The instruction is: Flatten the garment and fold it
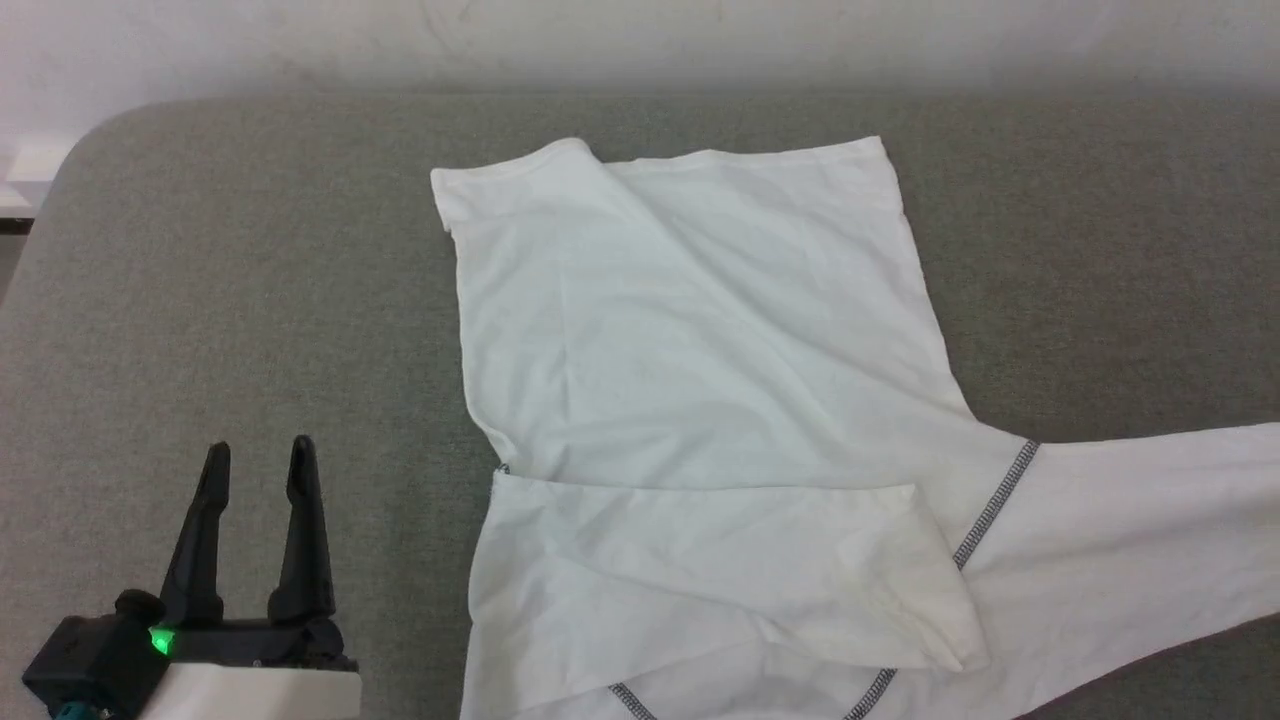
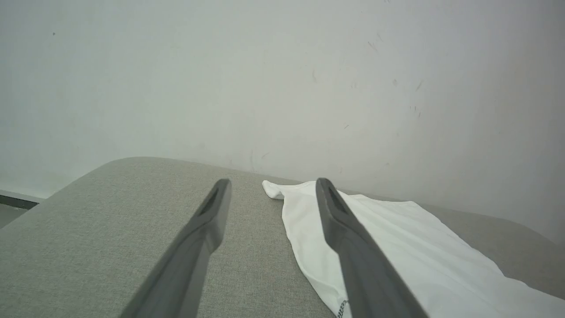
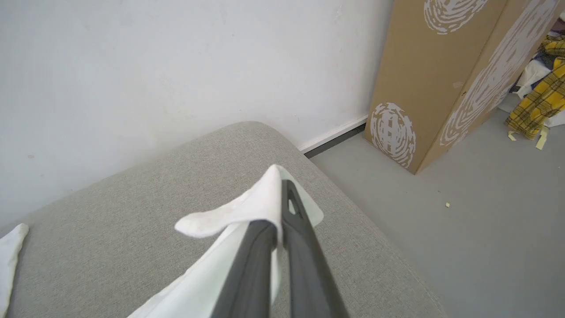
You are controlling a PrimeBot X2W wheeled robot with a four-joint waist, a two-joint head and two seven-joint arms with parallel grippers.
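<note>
Shirt (image 1: 700,330) lies spread on the grey table (image 1: 250,280), its body running from the near edge up toward the white wall (image 1: 640,40), with the straight hem at the far end and some soft creases across the cloth. One sleeve (image 1: 720,560) is folded in flat across the near part of the body. The other sleeve (image 1: 1130,520) stretches away to the right and passes out of the head view. Dark zigzag stitching (image 1: 995,505) marks the seam where that sleeve meets the body. Left gripper (image 1: 260,447) sits at the lower left of the head view over bare table, well apart from the shirt, its two fingers spread wide with nothing between them; in its own wrist view the shirt's edge lies just past the right-hand finger. Right gripper (image 3: 282,194) has its fingers pressed together on a white end of the shirt, which flops over one finger and hides that tip; the cloth trails back down toward the wrist. This grip is near the table's rounded far corner. Beyond the corner is a grey floor (image 3: 463,229) with a cardboard box (image 3: 423,84) printed in white whorls, and yellow plaid cloth (image 3: 536,101) past it.
</note>
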